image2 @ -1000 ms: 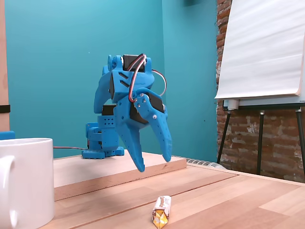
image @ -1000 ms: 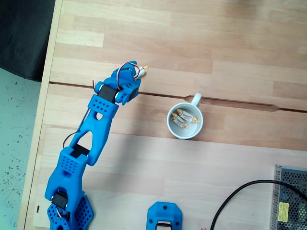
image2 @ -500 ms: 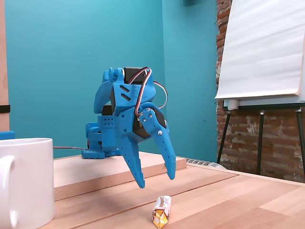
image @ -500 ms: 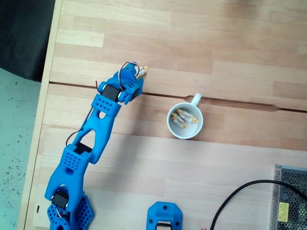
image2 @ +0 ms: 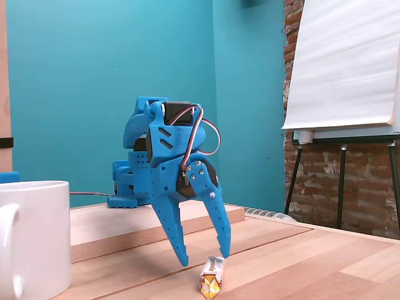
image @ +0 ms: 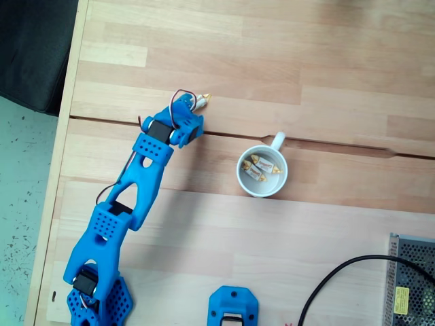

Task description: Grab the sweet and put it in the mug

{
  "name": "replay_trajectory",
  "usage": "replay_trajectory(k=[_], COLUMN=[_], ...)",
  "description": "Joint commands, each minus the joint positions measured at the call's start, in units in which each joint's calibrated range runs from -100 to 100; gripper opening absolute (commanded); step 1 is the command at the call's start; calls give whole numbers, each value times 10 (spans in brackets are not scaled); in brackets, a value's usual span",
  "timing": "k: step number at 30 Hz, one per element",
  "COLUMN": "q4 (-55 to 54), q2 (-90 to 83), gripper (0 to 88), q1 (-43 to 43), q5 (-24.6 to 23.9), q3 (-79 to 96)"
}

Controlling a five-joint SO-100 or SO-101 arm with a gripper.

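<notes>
The sweet (image2: 212, 275) is a small cream wrapped candy with golden twisted ends, lying on the wooden table. From above, its golden tip (image: 204, 99) pokes out past the arm's head. My blue gripper (image2: 204, 257) hangs open just behind and above it, fingertips low near the tabletop, nothing between them. In the fixed view from above, the gripper (image: 191, 103) sits over the sweet and hides most of it. The white mug (image: 262, 170) stands to the right of the gripper in that view, with two like sweets inside. At table level the mug (image2: 34, 237) fills the lower left.
A black cable (image: 340, 275) and a metal mesh box (image: 413, 280) lie at the lower right of the view from above. A second blue base part (image: 233, 307) sits at the bottom edge. A sunken board seam (image: 326, 146) crosses the table behind the mug.
The gripper has come down toward the table, its open fingertips dropping to nearly the sweet's level. The sweet and mug have not moved.
</notes>
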Motion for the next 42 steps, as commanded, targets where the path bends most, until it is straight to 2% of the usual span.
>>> replay_trajectory(k=[1, 7, 27, 37, 42], q4=[-30, -100, -102, -53, -50], q2=[-8, 16, 27, 27, 32], gripper=[217, 217, 216, 210, 208], q1=[-4, -3, -4, -4, -4], q5=[2, 0, 6, 59, 65], q3=[-36, -36, -25, -23, -24])
